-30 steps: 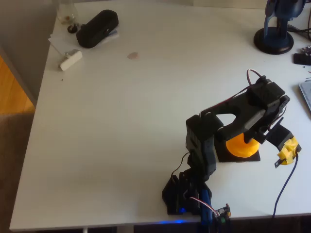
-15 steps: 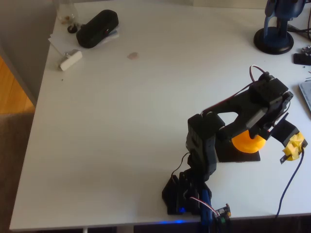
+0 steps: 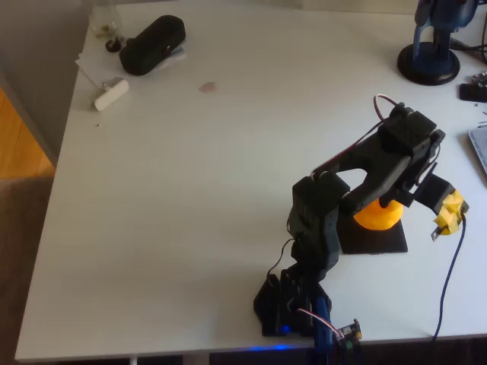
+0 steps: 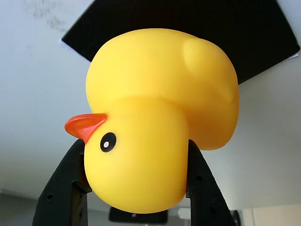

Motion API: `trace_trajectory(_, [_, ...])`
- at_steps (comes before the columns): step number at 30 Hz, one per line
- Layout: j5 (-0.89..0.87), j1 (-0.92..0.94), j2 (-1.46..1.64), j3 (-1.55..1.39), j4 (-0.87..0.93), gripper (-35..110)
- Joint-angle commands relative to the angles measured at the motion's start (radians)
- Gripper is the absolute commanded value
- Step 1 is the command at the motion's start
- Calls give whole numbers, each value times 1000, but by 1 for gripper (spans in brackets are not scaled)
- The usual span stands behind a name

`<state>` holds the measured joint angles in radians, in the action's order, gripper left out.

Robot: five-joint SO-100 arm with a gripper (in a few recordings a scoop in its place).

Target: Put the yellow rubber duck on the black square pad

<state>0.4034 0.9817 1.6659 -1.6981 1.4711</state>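
Yellow and glossy, the small rubber duck sits clamped by its head between the two black fingers of the gripper, directly above the flat black square pad, so the release should go straight down.

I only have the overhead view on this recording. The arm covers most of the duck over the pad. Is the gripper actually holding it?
Observer: Yes. In the wrist view the gripper is shut on the yellow rubber duck, one black finger on each side of its head.
Operator: Which way does the duck face?
Observer: In the wrist view its orange beak points to the picture's left, and one eye shows.
Operator: Is it over the pad?
Observer: The black square pad lies behind the duck's body in the wrist view, white table to either side. Whether the duck touches it, I cannot tell.
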Motion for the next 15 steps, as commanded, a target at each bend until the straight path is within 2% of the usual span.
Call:
trace_trajectory(1, [14, -14, 20, -29, 3, 15])
trace_trajectory(15, [8, -32, 18, -55, 3, 15])
